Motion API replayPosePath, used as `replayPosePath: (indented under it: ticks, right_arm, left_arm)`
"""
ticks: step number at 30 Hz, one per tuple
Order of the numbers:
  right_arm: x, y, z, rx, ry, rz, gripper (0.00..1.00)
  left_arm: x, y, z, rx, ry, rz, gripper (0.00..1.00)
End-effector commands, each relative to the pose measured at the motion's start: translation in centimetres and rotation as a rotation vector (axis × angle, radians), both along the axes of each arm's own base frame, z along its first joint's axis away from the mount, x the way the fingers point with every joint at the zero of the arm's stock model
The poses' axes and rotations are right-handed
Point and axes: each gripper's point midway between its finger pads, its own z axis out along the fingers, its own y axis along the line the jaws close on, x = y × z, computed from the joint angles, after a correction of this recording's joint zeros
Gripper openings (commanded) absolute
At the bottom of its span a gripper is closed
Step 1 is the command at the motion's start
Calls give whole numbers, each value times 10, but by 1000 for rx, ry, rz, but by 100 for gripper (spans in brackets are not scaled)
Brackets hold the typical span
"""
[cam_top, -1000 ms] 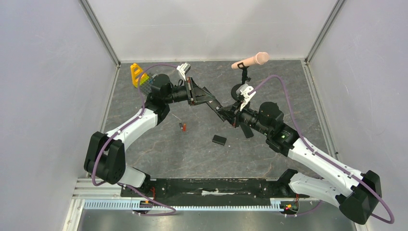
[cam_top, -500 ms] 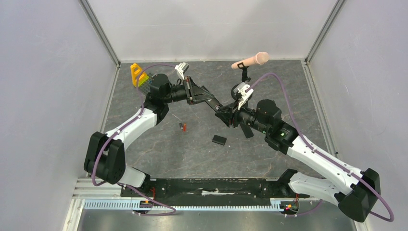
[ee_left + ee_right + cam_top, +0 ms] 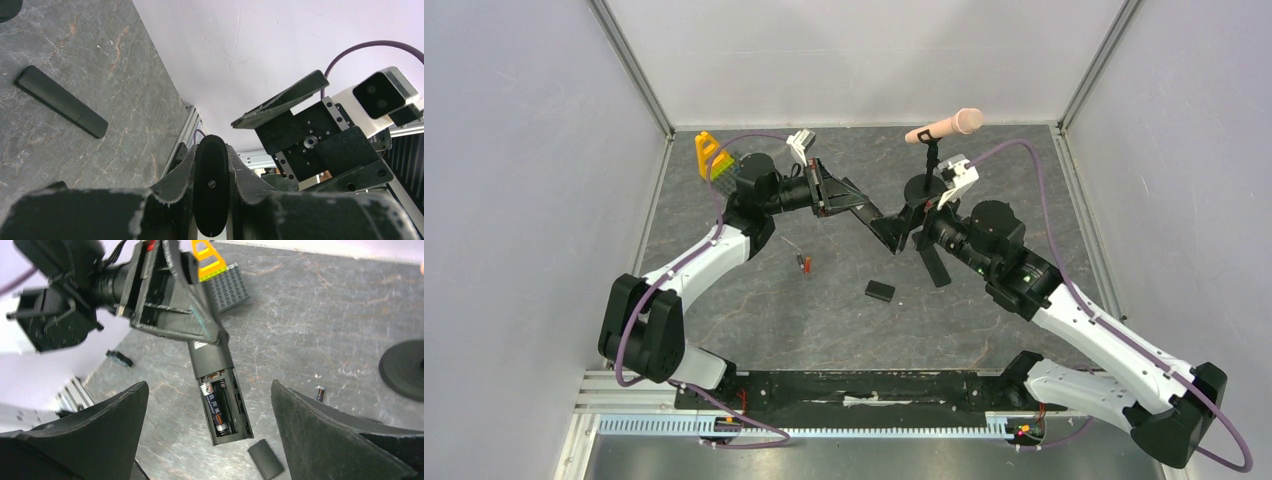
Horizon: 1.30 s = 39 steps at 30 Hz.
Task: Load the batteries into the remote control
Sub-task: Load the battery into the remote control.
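Grey stone-look table [image 3: 754, 330] is pictured from above, w/ both arms raised over its middle. The left gripper [image 3: 207, 337] is clenched on one end of the remote control [image 3: 220, 395], which is held off the surface, its open compartment turned toward the right wrist cam. The right gripper [image 3: 208, 387] is shown w/ fingers spread wide, nothing between them, poised just before the remote's free end. The removed cover [image 3: 880, 291] is seen lying on the table below. One cell [image 3: 216, 410] is seated in one slot; the slot beside it appears vacant. One spare battery is seen on the table, well apart from both grippers. Step judged: 1st cell in, 2nd pending. Next, the right arm prob. needs to be brought back to the remote to press on the cell already in its compartment.
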Motion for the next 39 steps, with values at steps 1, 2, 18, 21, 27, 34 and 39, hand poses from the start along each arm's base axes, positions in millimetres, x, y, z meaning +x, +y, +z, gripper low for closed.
replayPosePath:
  ticks: [1, 2, 18, 21, 27, 34, 39]
  right_arm:
    - [10, -18, 11, 198, 197, -199, 98]
    - [9, -17, 8, 226, 233, -201, 98]
    - [5, 24, -20, 507, 564, -100, 95]
    - [3, 25, -21, 556, 587, -79, 85]
    - [1, 27, -25, 590, 611, -58, 72]
    - [-1, 30, -36, 595, 640, -37, 58]
    - [-2, 26, -45, 604, 647, -43, 45]
  left_arm:
    - [-3, 3, 15, -18, -48, 12, 2]
    - [-3, 4, 16, -19, -51, 21, 2]
    - [-10, 10, 26, -33, -69, 58, 2]
    - [-11, 11, 24, -32, -65, 59, 2]
    - [-12, 11, 24, -34, -60, 59, 2]
    - [-14, 11, 34, -68, -41, 54, 2]
    - [-17, 11, 52, -117, -45, 42, 2]
